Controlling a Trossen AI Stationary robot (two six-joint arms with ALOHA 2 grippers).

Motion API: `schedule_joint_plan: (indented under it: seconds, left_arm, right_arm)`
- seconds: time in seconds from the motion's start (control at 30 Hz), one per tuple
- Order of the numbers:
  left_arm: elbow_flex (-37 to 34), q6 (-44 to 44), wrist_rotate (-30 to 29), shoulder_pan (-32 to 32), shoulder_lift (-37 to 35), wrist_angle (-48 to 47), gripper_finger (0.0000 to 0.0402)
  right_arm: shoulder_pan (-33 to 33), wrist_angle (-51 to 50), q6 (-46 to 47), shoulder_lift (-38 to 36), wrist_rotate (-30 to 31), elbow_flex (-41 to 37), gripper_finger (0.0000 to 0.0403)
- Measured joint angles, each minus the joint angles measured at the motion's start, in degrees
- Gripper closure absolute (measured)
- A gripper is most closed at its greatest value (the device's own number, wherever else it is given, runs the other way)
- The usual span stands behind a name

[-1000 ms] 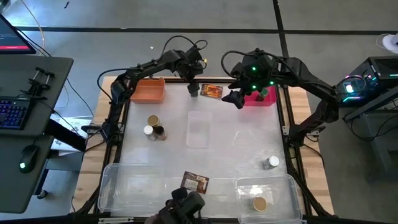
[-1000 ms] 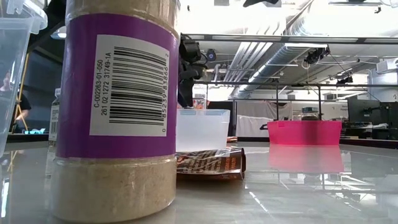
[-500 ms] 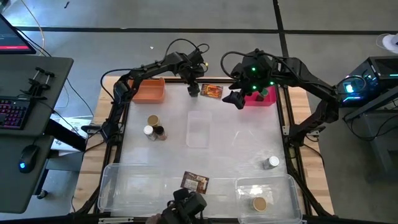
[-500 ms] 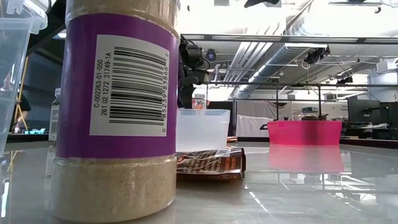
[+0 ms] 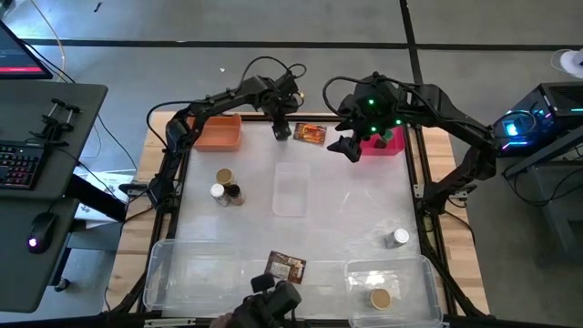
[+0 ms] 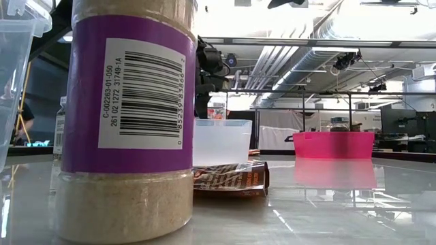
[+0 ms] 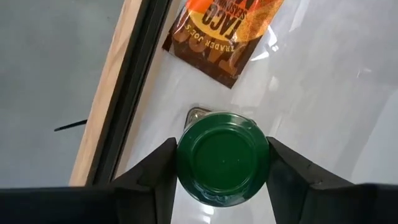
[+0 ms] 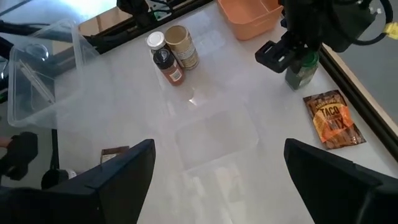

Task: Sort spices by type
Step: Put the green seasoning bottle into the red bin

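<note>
Green is the lid of the jar [image 7: 223, 155] that is framed by the left pincer [image 7: 222, 163] at the far edge of the counter [image 5: 346, 214]. In the left wrist view the two dark fingers [image 7: 157, 174] are set on either side of that lid, right at its rim, but whether they are pressing on it cannot be told; the jar is seen standing upright on the counter, so nothing is lifted yet. Just beyond the pincer an orange-brown packet [image 7: 222, 31] lies flat, apart from the jar. To the pincer's other side, near it, the orange bin [image 5: 218, 133] is found.

The right pincer [image 5: 348, 146] is held wide open and empty above the counter beside the pink bin [image 5: 379, 144], waiting.

Sorting is judged to be at an early stage. A tan-lidded jar [image 5: 380, 298] is already placed in the clear tray [image 5: 390, 269] at the near right, well away from the left pincer. Still loose on the counter are a cluster of three jars [image 5: 225, 188], with tan, white and black lids, a grey-lidded jar [image 5: 398, 239], a second packet [image 5: 286, 266] at the near edge, and the packet by the left pincer. These remain to be grouped, along with the green-lidded jar.
</note>
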Motion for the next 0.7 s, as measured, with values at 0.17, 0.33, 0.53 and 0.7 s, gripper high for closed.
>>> schedule_joint_plan:
  seconds: [0.17, 0.33, 0.53, 0.7]
  left_arm:
    - [8.20, 0.12, 0.08, 0.00, -0.15, -2.15, 0.0238]
    - [17.44, 0.16, 1.00, -0.39, -0.15, -2.59, 0.0238]
    - [20.77, 3.69, 6.10, -0.53, -1.70, -1.62, 0.0238]
    - [20.78, 5.30, 8.01, -1.44, -2.38, -1.93, 0.0238]
  right_arm:
    - [0.02, 0.66, 3.96, -0.02, -0.01, 0.00, 0.0052]
    - [0.02, 0.24, 3.16, -0.04, -0.21, 0.00, 0.0052]
    - [0.02, 0.49, 0.25, -0.04, -0.23, 0.00, 0.0052]
    - [0.02, 0.22, 0.33, -0.04, -2.01, 0.00, 0.0052]
